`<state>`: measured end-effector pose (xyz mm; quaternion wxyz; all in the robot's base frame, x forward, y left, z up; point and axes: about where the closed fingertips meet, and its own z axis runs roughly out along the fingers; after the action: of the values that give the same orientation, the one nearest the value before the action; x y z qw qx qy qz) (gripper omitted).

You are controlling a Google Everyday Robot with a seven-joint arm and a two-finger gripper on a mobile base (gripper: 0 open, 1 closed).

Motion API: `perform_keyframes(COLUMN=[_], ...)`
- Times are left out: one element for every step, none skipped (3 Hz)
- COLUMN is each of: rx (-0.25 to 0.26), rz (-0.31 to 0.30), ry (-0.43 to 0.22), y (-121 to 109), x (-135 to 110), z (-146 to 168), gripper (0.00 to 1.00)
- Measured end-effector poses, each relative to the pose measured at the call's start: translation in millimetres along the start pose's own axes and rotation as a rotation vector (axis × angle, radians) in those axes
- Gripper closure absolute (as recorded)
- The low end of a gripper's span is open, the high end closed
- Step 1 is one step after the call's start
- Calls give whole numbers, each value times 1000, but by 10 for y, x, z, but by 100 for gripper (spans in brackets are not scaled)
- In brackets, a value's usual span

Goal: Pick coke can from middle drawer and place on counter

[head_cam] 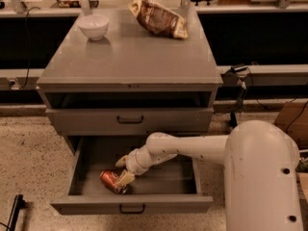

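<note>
A white bowl [93,26] stood at the far left corner of the counter [130,61]; below, the middle drawer [91,205] was pulled well out, and the coke can [110,181] lay on its side on the drawer floor, towards the front and left of centre; just right of it the gripper [123,170] was down inside the drawer, its two tan fingers [121,161] spread apart, the nearer one against the can's right end, the other clear of it; the taller-fronted drawer [159,121] above was closed; a brown and yellow snack bag [159,18] lay at the counter's far edge, right of the bowl; the white arm [192,148] reached in from the right.
</note>
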<state>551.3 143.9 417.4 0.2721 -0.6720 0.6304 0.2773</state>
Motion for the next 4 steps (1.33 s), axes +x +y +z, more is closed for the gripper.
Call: perform_keyframes(rx=[0,2,-25,-56], rz=[4,5,3,3], ry=[-35,-44,-39,-33], y=[-26,-38,-31,-24], x=[-40,-72,-95,-98], z=[-70,-132,-61,80], gripper=[36,34,33,33])
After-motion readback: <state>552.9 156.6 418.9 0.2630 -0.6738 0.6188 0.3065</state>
